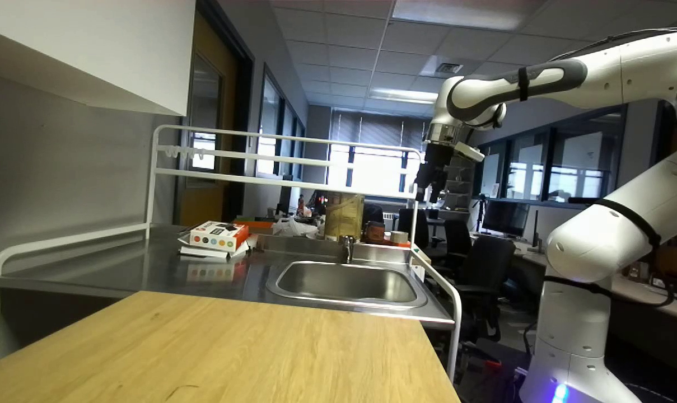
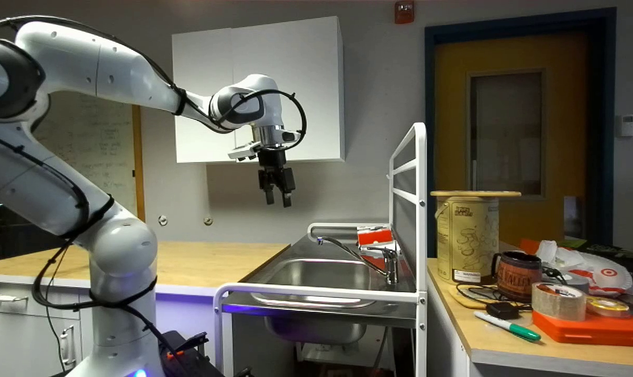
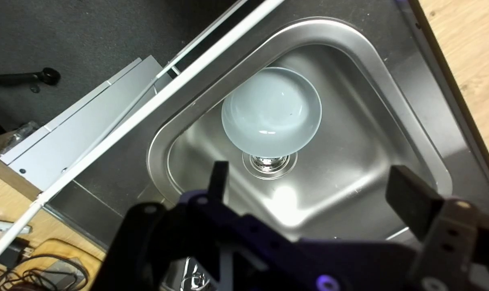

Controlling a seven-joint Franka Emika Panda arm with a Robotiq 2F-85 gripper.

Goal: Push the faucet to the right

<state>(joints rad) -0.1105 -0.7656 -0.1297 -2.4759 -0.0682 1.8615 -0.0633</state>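
Seeing at far left, in an exterior view, a white jointed robot arm (image 2: 128, 78), ending in a black two-finger tool (image 2: 278, 200), hanging fingertips-down with fingers spread wide, gripping nothing. Looking right and lower, finding a rounded steel sink basin (image 2: 321, 273) sunk into a steel-topped table (image 2: 300, 254), holding a pale blue-green glossy bowl (image 3: 272, 113) visible in the wrist view. Next, meeting the slim grey-metal faucet (image 2: 391, 267) at the basin's right edge, pointing a thin spout (image 2: 351, 251) up and leftward, well apart from the tool; further right, passing a white tubular rack (image 2: 421, 209). Judging this as the approach: probably needing to draw the fingers together for a firm pushing edge, then best lowering slowly beside the spout, opposite the intended rightward swing, never onto it. Advising light pressure near the tip, following the arc, keeping clear of the rack.
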